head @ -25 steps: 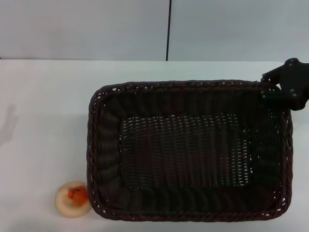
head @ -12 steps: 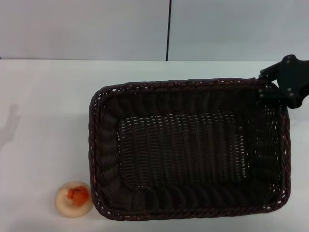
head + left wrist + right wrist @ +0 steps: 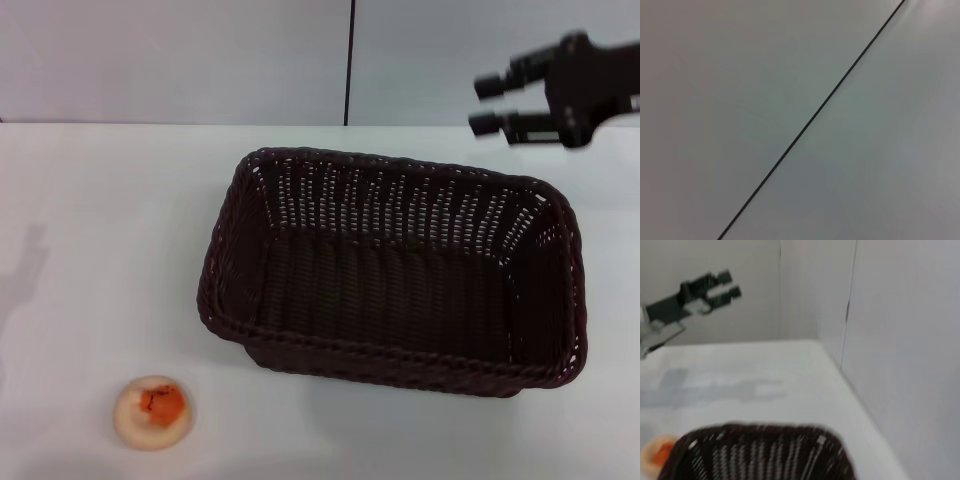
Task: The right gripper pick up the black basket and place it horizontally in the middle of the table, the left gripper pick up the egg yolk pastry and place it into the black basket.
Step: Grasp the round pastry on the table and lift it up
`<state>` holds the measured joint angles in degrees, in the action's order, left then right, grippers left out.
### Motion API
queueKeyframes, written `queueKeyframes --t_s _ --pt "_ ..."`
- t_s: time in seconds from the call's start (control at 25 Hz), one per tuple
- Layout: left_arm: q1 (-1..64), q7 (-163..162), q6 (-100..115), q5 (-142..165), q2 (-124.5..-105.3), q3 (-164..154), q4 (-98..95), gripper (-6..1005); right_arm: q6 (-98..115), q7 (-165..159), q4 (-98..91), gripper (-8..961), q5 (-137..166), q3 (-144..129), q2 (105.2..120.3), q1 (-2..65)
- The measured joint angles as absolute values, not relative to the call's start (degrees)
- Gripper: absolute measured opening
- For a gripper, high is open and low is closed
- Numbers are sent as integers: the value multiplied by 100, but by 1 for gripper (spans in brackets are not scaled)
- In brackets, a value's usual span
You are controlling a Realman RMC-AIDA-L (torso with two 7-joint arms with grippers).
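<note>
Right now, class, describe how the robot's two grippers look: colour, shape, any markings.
The right gripper is matt black, with two stubby, blocky fingers on an angular body. The left gripper looks alike: black blocky fingers, pale grey part behind. No markings or cables show.

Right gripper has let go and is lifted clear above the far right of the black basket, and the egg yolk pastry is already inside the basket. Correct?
Not quite. In the head view the egg yolk pastry lies on the table, outside the black basket, off its near left corner. The right gripper is indeed open and clear.

Black basket [image 3: 400,275] lies mid-table; egg yolk pastry [image 3: 152,411] apart, orange-side up.
</note>
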<state>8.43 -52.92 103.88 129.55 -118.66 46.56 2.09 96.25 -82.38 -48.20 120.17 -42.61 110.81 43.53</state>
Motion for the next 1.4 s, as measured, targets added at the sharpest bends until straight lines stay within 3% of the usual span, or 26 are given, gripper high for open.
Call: queueKeyframes --t_s 0.2,0.36,0.4,0.44,0.6,0.84,1.4 --pt "775 -5290 10390 12955 -11857 4426 200 747 9400 -7959 -4875 406 11171 -4237 11095 4335" --pt "758 -5244 10442 12955 -11820 4140 145 743 9100 -7487 -4898 406 10159 -4069 11390 3770" --pt "760 -5232 10468 12953 -11805 4002 70 742 8960 -7348 -4895 406 9905 -3965 11510 3577" --pt "834 -5256 10519 12957 -11785 3630 -263 741 8715 -7006 -4801 406 9285 -3762 11724 3153" --pt "978 -5262 10661 12955 -11736 2976 -694 737 8623 -6352 -4237 406 8140 -3559 11877 2597" --pt "1148 -5040 10701 12957 -11711 1634 -1299 731 8733 -5369 -2519 406 5599 -3475 11870 1705" --pt "950 -4801 10378 12955 -11765 -213 -1870 718 8665 -4993 -1553 406 4973 -2141 11853 1430"
